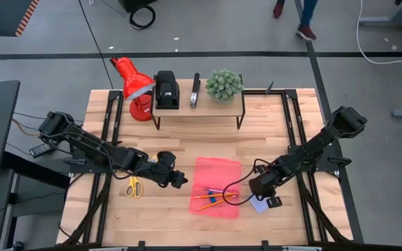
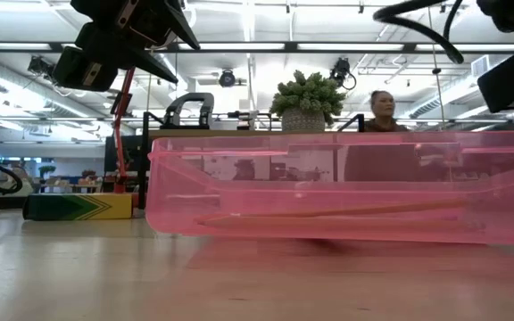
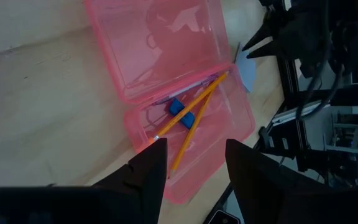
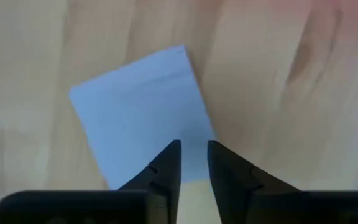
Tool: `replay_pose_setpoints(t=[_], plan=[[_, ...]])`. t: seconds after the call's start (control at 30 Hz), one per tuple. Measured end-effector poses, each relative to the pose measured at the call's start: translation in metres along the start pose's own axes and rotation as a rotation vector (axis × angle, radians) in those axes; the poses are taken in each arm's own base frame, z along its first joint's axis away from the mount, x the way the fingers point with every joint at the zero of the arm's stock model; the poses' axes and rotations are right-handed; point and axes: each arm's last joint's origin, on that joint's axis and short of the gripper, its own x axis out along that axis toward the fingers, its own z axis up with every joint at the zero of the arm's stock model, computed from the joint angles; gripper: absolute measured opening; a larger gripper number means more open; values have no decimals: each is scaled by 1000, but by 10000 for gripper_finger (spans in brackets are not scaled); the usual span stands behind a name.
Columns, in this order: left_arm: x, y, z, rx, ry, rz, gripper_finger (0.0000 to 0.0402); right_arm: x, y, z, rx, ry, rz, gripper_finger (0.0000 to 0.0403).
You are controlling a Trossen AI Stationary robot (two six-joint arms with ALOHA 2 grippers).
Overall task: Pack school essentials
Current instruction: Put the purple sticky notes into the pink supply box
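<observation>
High view: pink case [image 1: 217, 169] lies open on the counter [image 1: 180, 139]; two orange pencils [image 1: 213, 200], a blue eraser [image 1: 213, 201] and a pinkish pen [image 1: 210, 195] lie inside it. Right hand [image 1: 265, 200] sits just beside the case, over the lavender notepad [image 4: 138, 127], fingers [image 4: 166, 163] nearly together on its edge, paper flat on the wood. Left hand [image 1: 180, 180] hovers at the case's opposite side, part open, empty. Scissors [image 1: 132, 186] lie beyond that hand; crayon box [image 2: 78, 206] rests beside the case.
</observation>
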Motion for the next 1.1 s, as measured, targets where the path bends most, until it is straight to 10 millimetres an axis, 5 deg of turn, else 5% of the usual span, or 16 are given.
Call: replay_pose_setpoints(t=[0.27,0.5,0.83,1.1], plan=[[0,0,0,0,0,1,172,0,2,-1,62,27,56,12],[0,-1,1,17,-22,-9,172,-15,6,-6,264,64,149,10],[1,-7,8,86,-60,-64,172,-48,34,-19,546,-177,118,10],[1,-6,8,89,-72,-54,172,-31,50,-22,457,-178,69,119]])
